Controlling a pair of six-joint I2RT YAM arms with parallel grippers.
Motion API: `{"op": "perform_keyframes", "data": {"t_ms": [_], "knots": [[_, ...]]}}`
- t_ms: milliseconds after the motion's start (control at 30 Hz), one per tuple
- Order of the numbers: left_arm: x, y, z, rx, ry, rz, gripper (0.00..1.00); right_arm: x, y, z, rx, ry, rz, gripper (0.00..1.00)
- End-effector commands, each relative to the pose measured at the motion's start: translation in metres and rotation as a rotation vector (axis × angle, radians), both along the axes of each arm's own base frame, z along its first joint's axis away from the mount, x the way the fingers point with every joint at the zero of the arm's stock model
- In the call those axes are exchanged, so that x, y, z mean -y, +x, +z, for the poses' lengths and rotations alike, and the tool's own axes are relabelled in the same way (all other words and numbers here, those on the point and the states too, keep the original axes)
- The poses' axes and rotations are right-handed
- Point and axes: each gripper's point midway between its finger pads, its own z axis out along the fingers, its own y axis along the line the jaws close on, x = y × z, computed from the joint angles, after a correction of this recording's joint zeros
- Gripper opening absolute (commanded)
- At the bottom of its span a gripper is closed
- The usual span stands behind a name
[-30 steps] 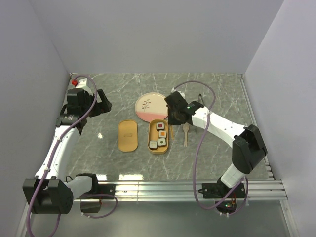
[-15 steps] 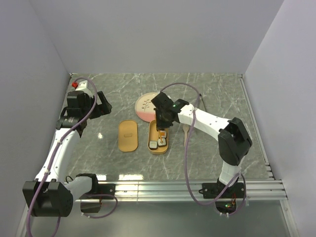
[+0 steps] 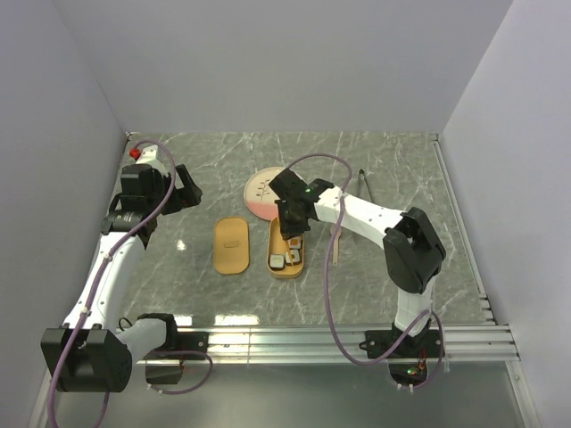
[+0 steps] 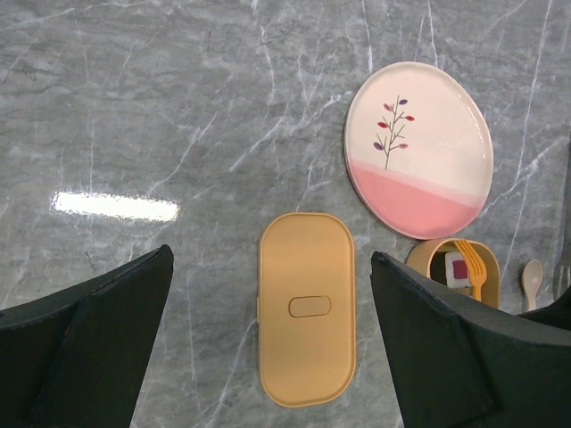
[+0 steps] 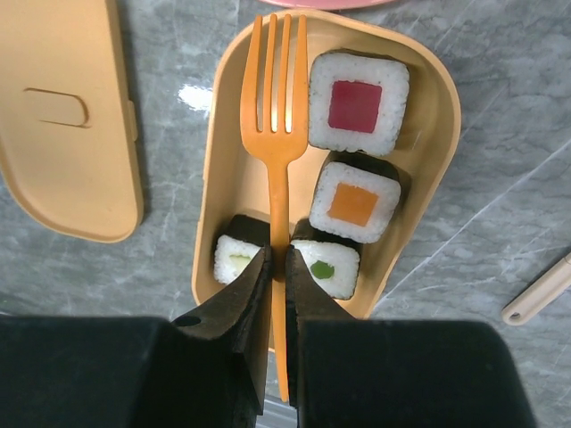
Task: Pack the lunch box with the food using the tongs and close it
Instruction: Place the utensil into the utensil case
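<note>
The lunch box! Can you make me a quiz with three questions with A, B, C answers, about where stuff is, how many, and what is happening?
1. Where is the lid?
A. On the lunch box
B. Flat on the table beside the lunch box
C. On the plate

2. How many sushi pieces are in the lunch box?
A. Two
B. Four
C. Six

3. What is the right pincer doing?
A. Gripping an orange fork
B. Hanging open and empty
C. Holding the lid

Answers:
1. B: the lid lies on the marble, apart from the box.
2. B: the right wrist view shows a red-centred piece, an orange-centred one and two green-centred ones.
3. A: its fingers are shut on the handle of the orange fork, whose prongs are over the box.
</note>
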Motion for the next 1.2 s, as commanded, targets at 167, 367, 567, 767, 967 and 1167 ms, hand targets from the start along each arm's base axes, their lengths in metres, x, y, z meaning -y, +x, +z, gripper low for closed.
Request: {"op": "perform_keyframes", "data": {"t_ms": [167,367,567,767,967,1167], "knots": [[0.001,0.002,0.012,0.057,-0.011,0.001,1.00,-0.005,-0.002,-0.004,-0.009,-0.011,0.027,0.00],[0.001,0.003,0.011,0.054,-0.009,0.001,1.00,-0.008,-0.007,-0.013,-0.047,-0.006,0.049,0.00],[0.001,0.003,0.011,0.053,-0.006,0.004,1.00,-0.005,-0.010,-0.015,-0.045,-0.008,0.051,0.00],[0.002,0.004,0.011,0.050,-0.009,-0.001,0.99,-0.006,-0.009,-0.026,-0.057,-0.020,0.059,0.00],[0.001,0.005,0.011,0.049,-0.009,0.001,1.00,-0.005,-0.009,-0.035,-0.053,-0.024,0.070,0.00],[0.001,0.006,0.010,0.047,-0.006,0.003,1.00,-0.001,-0.011,-0.044,-0.059,-0.044,0.069,0.00]]}}
